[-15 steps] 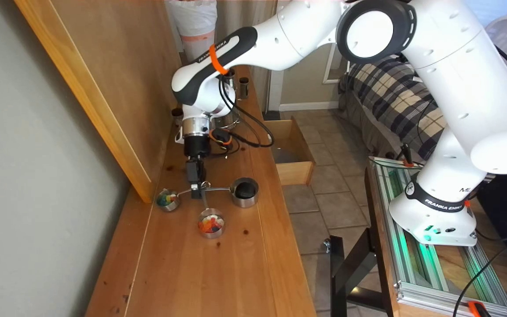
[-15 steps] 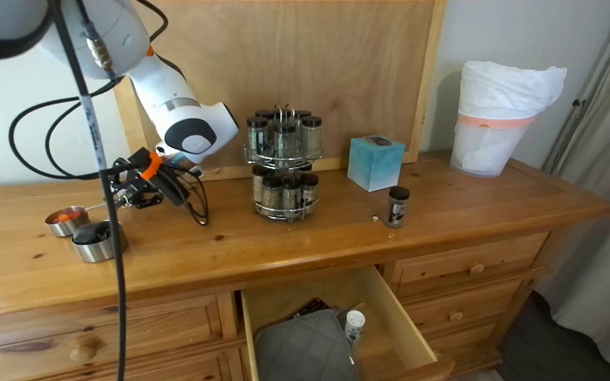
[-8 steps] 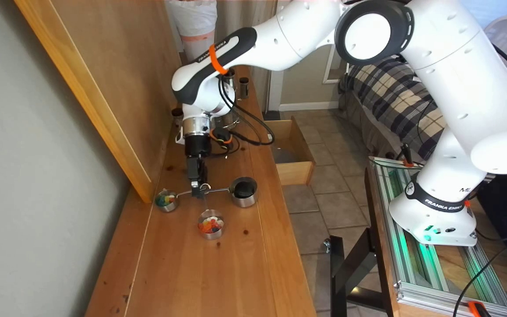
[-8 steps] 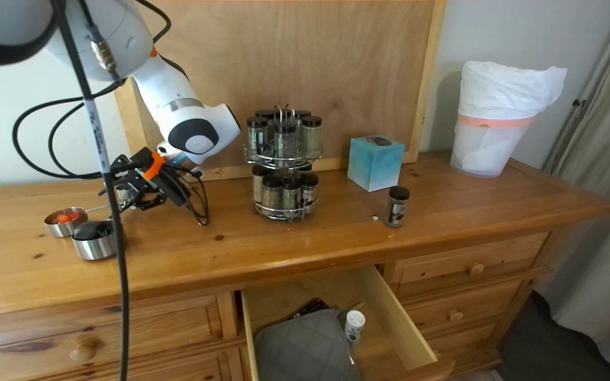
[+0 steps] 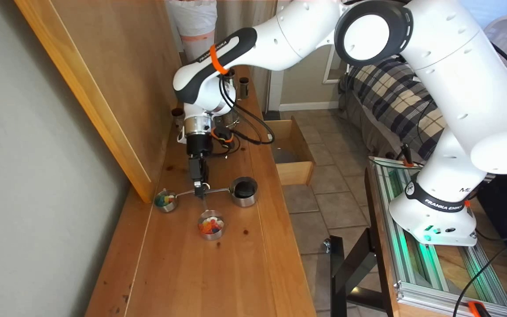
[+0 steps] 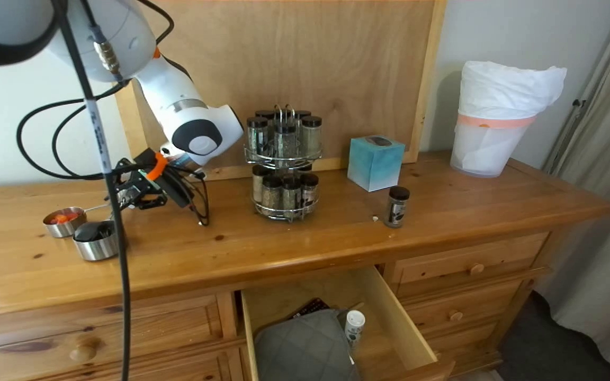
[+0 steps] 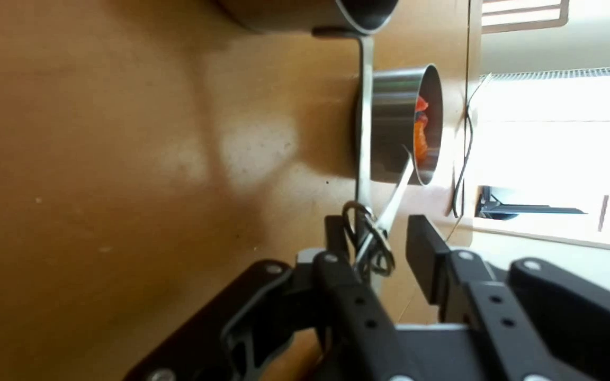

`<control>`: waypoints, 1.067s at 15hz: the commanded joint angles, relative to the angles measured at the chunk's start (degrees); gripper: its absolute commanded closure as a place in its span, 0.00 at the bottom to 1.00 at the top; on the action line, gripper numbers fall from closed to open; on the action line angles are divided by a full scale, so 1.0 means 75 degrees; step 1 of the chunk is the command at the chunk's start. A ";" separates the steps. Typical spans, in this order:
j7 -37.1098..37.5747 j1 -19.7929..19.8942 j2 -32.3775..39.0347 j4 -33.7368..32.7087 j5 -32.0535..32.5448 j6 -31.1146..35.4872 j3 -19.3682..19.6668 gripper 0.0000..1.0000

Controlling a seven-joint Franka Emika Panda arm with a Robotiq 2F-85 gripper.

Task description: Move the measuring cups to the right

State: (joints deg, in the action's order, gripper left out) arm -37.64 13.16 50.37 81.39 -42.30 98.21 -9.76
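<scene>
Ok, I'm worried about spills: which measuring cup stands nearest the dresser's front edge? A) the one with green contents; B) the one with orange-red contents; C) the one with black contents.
C: in an exterior view, the measuring cup with black contents stands closest to the front edge of the dresser, the side where the open drawer juts out.
</scene>
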 commanded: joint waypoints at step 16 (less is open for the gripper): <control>0.0016 0.0042 0.0256 -0.0290 -0.0312 -0.0529 0.0059 0.96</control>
State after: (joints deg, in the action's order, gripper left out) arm -37.64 13.37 50.62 80.76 -43.19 95.91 -9.68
